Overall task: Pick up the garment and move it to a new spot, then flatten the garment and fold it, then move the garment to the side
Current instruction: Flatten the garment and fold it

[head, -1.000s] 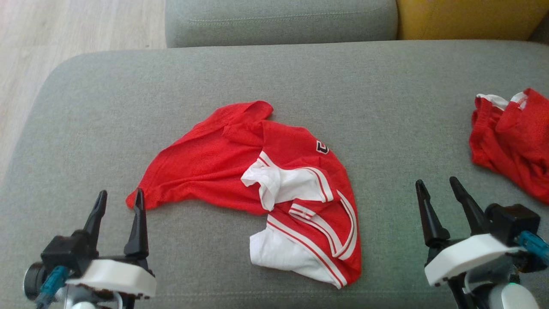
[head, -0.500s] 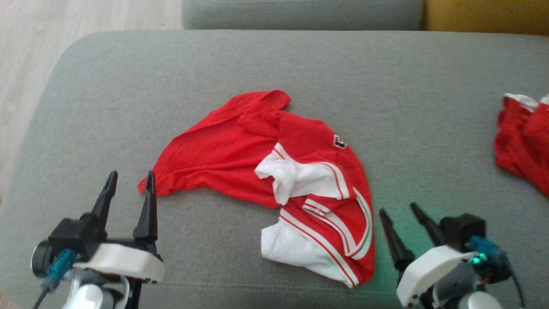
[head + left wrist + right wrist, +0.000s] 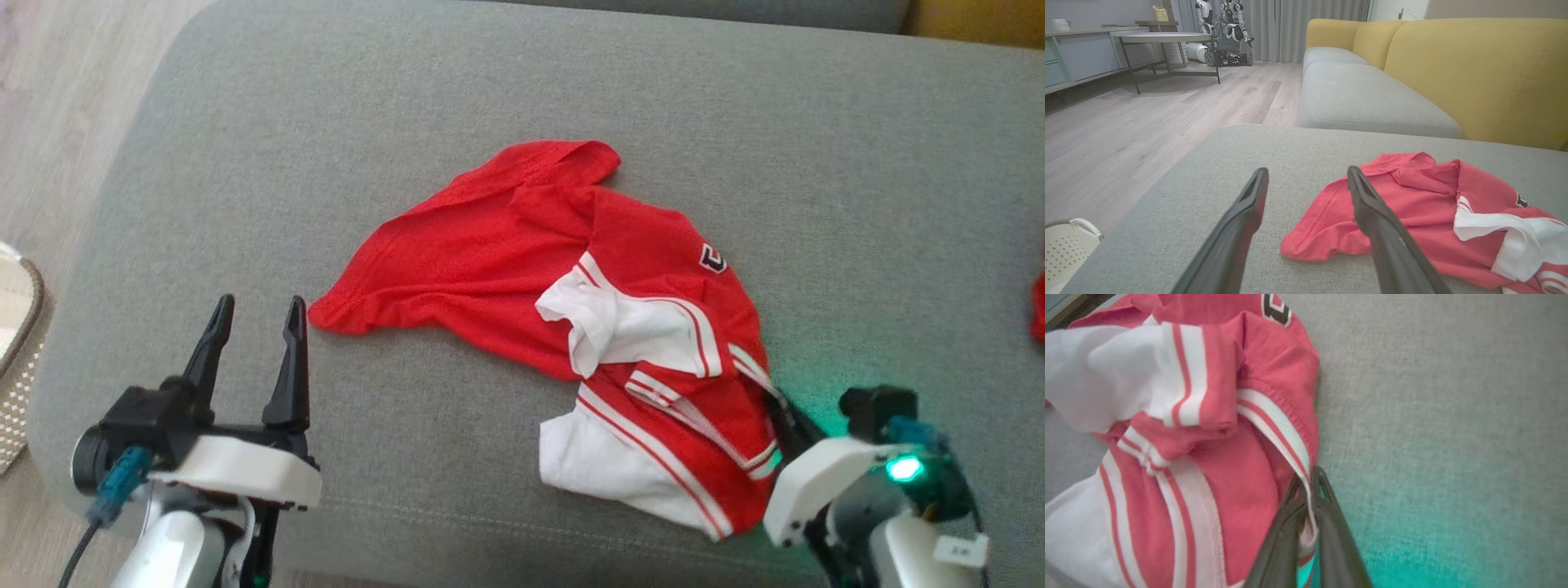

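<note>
1 garment [image 3: 571,302], a red mesh jersey with white striped trim, lies crumpled on the grey cushion [image 3: 408,98], spread between the 2 grippers.

Right gripper [image 3: 1310,479]: fingers together, clamped on the white-striped hem at the garment edge nearest it.

Left gripper [image 3: 259,306]: fingers apart, empty. The red corner sits just beside its inner fingertip, not touching as far as I can tell.

Step in hand looks like the pickup. The right bite is thin, with only trim edge between the tips, so lift slowly and watch for slip. Bring the left gripper onto that red corner and pinch 1 layer before raising. Then lift both level so the cloth hangs open rather than bunching.

Writing: 1 black-and-white character patch [image 3: 713,259] ahead of the right gripper, partly folded under, not readable. No brand visible.
</note>
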`<state>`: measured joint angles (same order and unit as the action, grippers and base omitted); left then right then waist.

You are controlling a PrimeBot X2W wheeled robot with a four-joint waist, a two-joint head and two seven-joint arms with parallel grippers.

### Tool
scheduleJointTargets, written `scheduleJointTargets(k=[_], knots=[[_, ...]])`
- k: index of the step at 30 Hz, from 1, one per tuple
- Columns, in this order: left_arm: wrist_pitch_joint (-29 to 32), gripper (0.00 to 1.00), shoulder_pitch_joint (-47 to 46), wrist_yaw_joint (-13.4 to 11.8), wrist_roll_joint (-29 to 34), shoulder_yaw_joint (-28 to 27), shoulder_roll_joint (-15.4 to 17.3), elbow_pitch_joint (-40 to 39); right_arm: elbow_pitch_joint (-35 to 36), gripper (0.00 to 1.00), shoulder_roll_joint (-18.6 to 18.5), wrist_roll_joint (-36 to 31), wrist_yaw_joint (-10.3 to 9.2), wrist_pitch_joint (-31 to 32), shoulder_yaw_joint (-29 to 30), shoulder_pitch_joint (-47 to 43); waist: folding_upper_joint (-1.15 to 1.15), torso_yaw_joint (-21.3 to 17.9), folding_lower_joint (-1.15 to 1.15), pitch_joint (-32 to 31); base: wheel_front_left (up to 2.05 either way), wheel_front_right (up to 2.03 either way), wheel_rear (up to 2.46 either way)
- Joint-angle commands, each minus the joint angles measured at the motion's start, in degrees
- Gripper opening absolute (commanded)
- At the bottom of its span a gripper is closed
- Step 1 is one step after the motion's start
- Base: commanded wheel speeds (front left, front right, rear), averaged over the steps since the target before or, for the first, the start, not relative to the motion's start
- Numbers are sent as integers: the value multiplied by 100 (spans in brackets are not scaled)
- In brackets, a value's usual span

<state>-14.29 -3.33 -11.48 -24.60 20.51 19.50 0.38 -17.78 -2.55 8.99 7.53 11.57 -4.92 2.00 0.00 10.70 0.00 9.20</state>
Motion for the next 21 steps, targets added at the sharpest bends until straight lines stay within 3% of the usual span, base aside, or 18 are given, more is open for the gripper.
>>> scheduleJointTargets(k=[1, 11, 21], knots=[[-65, 100, -307, 43, 75, -277, 54, -122, 122, 0, -32, -66, -4, -155, 58, 324, 0, 39, 0, 43, 0, 0, 0], [-70, 100, -425, 182, 199, -388, -97, -144, 72, 0, -35, -598, -4, -204, 861, 1468, 0, 28, 0, 261, 0, 0, 0], [-70, 100, -793, 524, 371, -486, -362, -6, -1158, 0, -278, -755, -4, -446, 1225, 3196, 0, 46, 0, 742, 0, 0, 0]])
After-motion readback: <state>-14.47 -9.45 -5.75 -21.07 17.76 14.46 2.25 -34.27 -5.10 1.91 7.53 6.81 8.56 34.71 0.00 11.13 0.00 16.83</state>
